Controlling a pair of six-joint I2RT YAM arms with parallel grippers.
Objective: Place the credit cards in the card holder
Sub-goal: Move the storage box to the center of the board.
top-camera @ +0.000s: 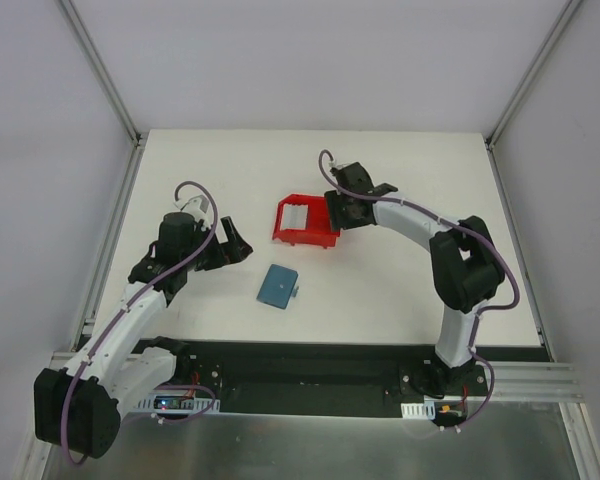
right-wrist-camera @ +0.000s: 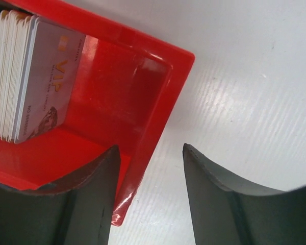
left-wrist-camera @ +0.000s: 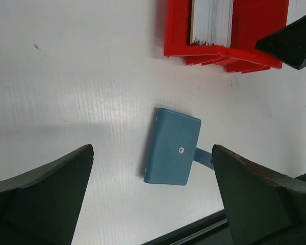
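Observation:
The card holder (top-camera: 278, 286) is a teal wallet lying closed on the white table; in the left wrist view (left-wrist-camera: 173, 146) its snap faces up. The credit cards (top-camera: 296, 216) stand as a white stack on edge inside a red bin (top-camera: 310, 236). They also show in the left wrist view (left-wrist-camera: 211, 20) and the right wrist view (right-wrist-camera: 25, 76). My left gripper (top-camera: 238, 243) is open and empty, left of and above the wallet (left-wrist-camera: 153, 148). My right gripper (top-camera: 337, 212) is open at the bin's right end, straddling its wall (right-wrist-camera: 150, 147), one finger (right-wrist-camera: 86, 199) inside the bin, right of the cards.
The red bin (left-wrist-camera: 245, 51) sits mid-table, just beyond the wallet. The table's black front edge (left-wrist-camera: 194, 232) lies close in front of the wallet. Metal frame posts (top-camera: 110, 90) and grey walls bound the table (top-camera: 410, 290) on both sides.

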